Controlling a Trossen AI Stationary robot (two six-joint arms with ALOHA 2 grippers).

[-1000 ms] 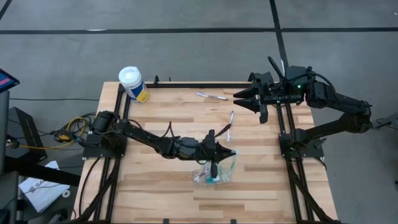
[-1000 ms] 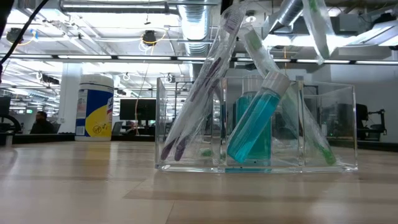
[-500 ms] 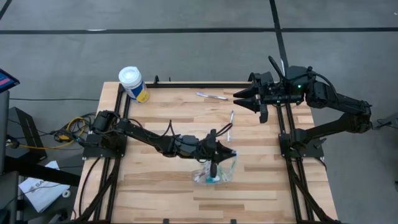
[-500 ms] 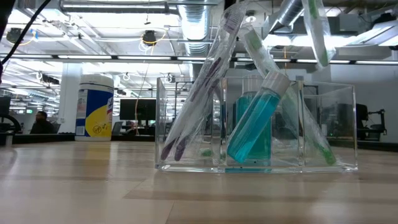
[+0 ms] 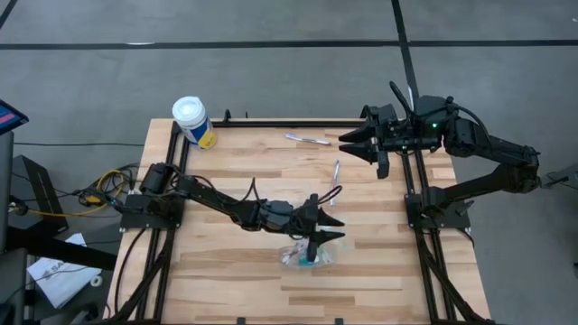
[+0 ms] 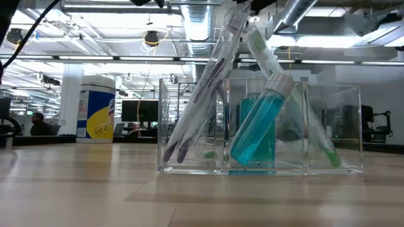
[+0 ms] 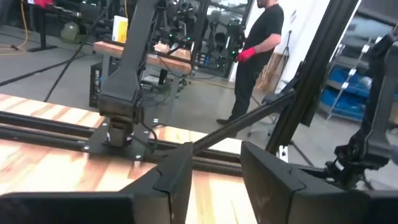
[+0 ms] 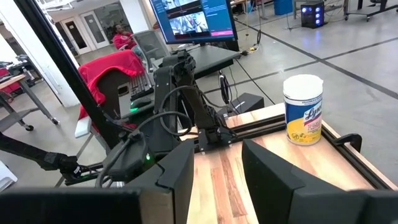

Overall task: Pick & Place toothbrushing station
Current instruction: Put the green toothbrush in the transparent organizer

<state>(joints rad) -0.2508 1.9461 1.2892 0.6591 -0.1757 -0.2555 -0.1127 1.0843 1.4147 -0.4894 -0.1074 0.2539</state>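
The toothbrushing station is a clear plastic box with compartments standing on the table's near middle. Leaning in it are a wrapped purple toothbrush (image 6: 202, 94), a teal tube (image 6: 255, 129) and a green toothbrush (image 6: 306, 123). My left gripper (image 5: 336, 227) (image 7: 217, 180) hovers level just above the box, open, with nothing between its fingers. Two more toothbrushes (image 5: 307, 139) (image 5: 335, 174) lie flat on the far half of the table. My right gripper (image 5: 343, 143) (image 8: 217, 180) waits open, high at the far right.
A white-capped canister with a yellow label (image 5: 192, 120) (image 6: 96, 107) stands at the far left corner. Black frame rails (image 5: 411, 194) run along the table's left and right sides. A person (image 7: 258, 56) stands in the room beyond the table.
My left gripper has opened and sunk a little above the box. The wrapped green toothbrush that hung from it, seen at the top right of the low view, has left that place; where it ended up I cannot tell.
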